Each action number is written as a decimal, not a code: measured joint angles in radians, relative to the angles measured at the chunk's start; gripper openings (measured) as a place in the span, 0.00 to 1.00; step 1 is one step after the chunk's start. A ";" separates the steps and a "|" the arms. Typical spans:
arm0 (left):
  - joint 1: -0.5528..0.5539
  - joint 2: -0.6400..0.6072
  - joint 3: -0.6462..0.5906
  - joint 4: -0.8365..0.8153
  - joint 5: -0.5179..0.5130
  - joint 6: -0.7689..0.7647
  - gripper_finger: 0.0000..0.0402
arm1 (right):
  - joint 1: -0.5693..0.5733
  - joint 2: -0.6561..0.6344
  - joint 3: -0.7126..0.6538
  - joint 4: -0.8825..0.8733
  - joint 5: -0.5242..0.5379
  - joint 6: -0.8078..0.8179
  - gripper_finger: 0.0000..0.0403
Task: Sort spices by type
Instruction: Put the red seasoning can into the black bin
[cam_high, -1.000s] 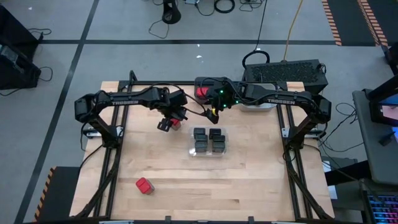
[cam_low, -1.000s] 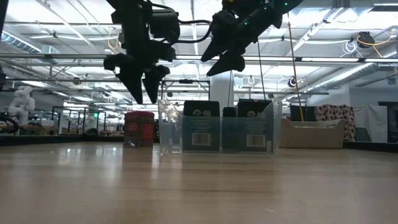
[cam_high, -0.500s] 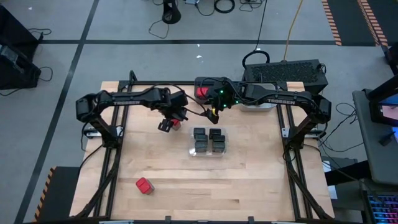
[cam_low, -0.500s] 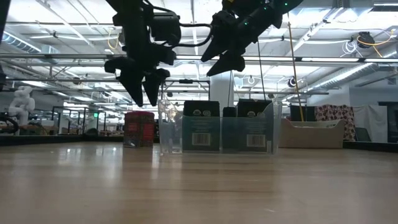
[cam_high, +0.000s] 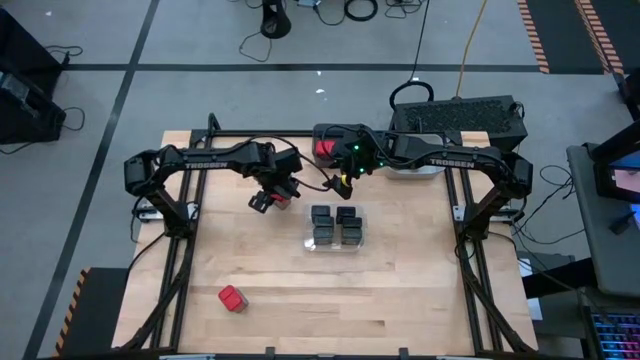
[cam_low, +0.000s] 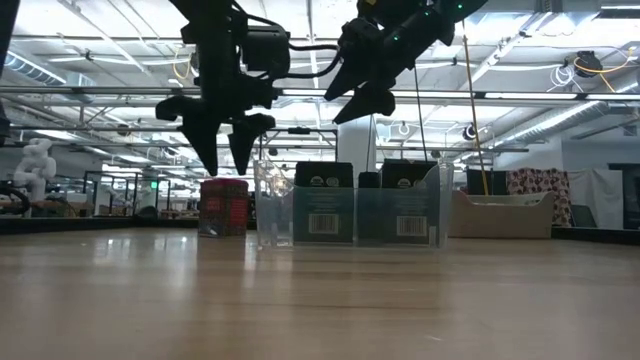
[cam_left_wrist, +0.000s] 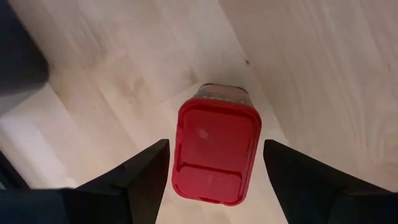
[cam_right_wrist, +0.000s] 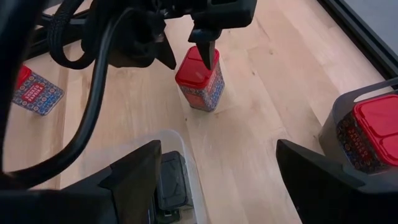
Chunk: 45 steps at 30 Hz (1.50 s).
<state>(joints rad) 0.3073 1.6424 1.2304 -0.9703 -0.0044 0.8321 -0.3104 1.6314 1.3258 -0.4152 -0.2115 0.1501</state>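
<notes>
A red-topped spice box stands upright on the table; it also shows in the right wrist view and the low view. My left gripper is open right above it, pointing down, one finger on either side of the lid and clear of it; it also shows in the low view. My right gripper is open and empty, high above the table's far middle. Another red spice box lies on its side near the front left.
A clear bin with several black spice boxes stands mid-table, just right of the left gripper. A dark grey bin at the far edge holds a red-topped box. The table's front half has free room.
My left gripper has shifted slightly toward the table's left, turned at the wrist so that its fingers point straight down, and sunk a little toward the upright red-topped box.
</notes>
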 joint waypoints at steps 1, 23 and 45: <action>0.000 0.000 0.000 -0.001 0.000 0.013 0.66 | 0.000 0.000 0.000 -0.001 0.000 0.000 0.75; 0.000 0.047 0.000 0.004 -0.031 0.091 0.66 | 0.004 0.000 0.000 -0.018 0.000 -0.001 0.75; 0.052 0.082 0.000 -0.004 0.004 0.064 0.66 | 0.011 0.000 0.000 -0.027 0.000 0.000 0.75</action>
<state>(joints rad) 0.3595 1.7247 1.2304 -0.9740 -0.0002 0.8959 -0.2993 1.6314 1.3258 -0.4419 -0.2115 0.1502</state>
